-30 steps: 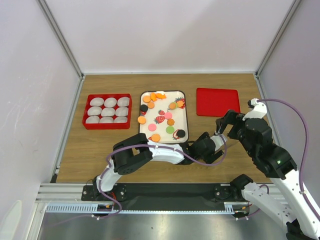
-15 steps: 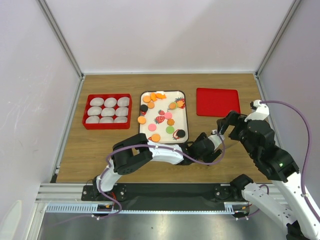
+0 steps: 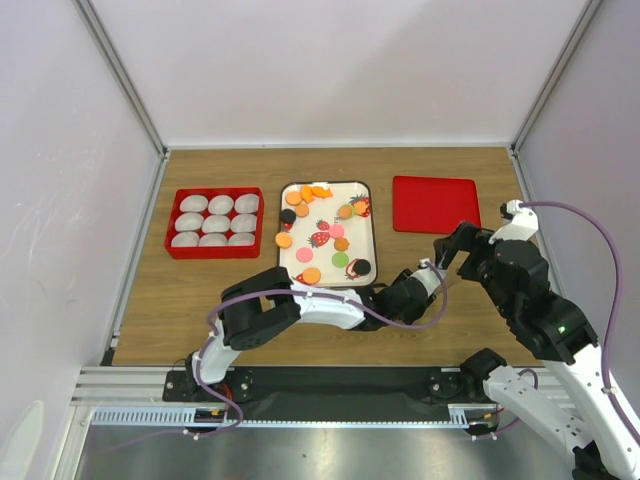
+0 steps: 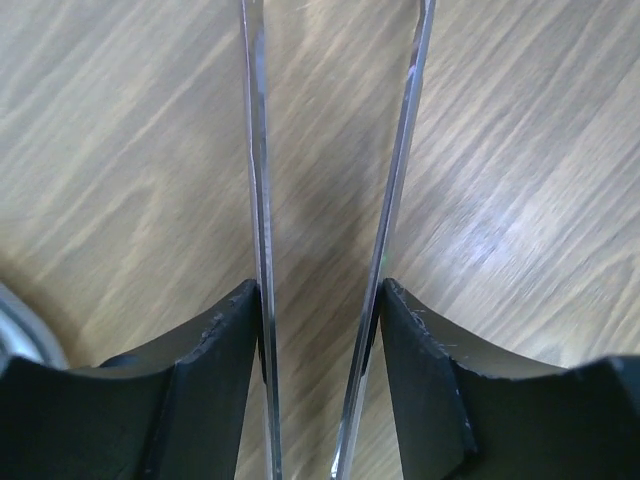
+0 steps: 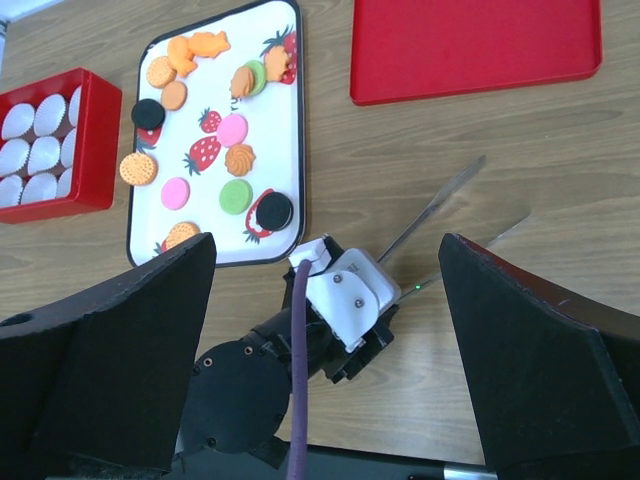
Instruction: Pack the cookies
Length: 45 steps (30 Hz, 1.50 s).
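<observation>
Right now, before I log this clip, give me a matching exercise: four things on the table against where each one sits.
Things:
1. red plastic box of pale grey round cups
2. white strawberry-print tray holding the cookies
3. flat red plastic tray
4. left gripper with long thin metal fingers

Places:
A. over bare wood, just right of the white tray's near corner
B. left part of the table
C. right part of the table
D. middle of the table

Pairs: 1-B, 2-D, 3-C, 4-A
</observation>
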{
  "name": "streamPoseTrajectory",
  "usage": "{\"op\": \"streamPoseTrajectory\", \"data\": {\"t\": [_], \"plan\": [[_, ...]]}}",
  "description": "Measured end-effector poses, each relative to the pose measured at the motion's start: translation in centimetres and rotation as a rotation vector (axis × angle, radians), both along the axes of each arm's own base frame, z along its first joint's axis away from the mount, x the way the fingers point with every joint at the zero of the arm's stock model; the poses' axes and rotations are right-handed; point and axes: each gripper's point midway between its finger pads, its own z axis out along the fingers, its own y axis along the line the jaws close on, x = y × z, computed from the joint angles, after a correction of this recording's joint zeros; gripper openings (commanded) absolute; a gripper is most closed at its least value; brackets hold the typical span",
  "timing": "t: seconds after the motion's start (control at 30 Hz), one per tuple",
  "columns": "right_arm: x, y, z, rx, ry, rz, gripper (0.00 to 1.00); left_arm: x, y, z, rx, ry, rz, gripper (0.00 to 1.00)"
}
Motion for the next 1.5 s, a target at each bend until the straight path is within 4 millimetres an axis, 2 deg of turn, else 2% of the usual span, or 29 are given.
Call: {"op": "streamPoseTrajectory", "data": {"t": [0.13,0.3,0.43,0.47,0.6,0.8,0.93,1.03,1.33,1.5], "plan": [[0.0,-0.2,0.9,0.005,-0.017,-0.007,1.0,0.2,1.0,1.7,0.008,-0.019,0.015,0.55],[-0.1,-0.6,2.7,0.017,-0.059,-0.023,1.0,0.5,1.7,7.4,-0.068,-0.063,0.044,0.55],[-0.1,-0.8,3.2,0.016,-0.07,-0.03,1.0,0.8,2.5,12.5,-0.153,-0.099,0.078,0.55],[-0.1,-0.9,3.2,0.013,-0.068,-0.031,1.0,0.8,2.9,13.2,-0.165,-0.104,0.084,0.55],[-0.2,-1.0,2.9,-0.001,-0.058,-0.033,1.0,0.7,6.0,15.1,-0.166,-0.108,0.145,0.56],[-0.3,-1.2,2.6,-0.014,-0.049,-0.033,1.0,1.4,12.9,16.8,-0.154,-0.074,0.29,0.56],[-0.2,-1.1,2.5,-0.017,-0.045,-0.03,1.0,1.6,17.2,17.1,-0.141,-0.057,0.393,0.55],[0.0,-0.7,2.0,-0.018,-0.036,-0.02,1.0,1.4,19.6,16.3,-0.123,-0.031,0.457,0.54],[0.6,0.7,0.1,-0.028,0.018,0.028,1.0,2.4,29.3,10.8,0.021,0.055,0.724,0.53],[0.8,1.3,0.0,-0.013,0.015,0.052,1.0,2.9,32.2,9.3,0.063,0.07,0.813,0.53]]}}
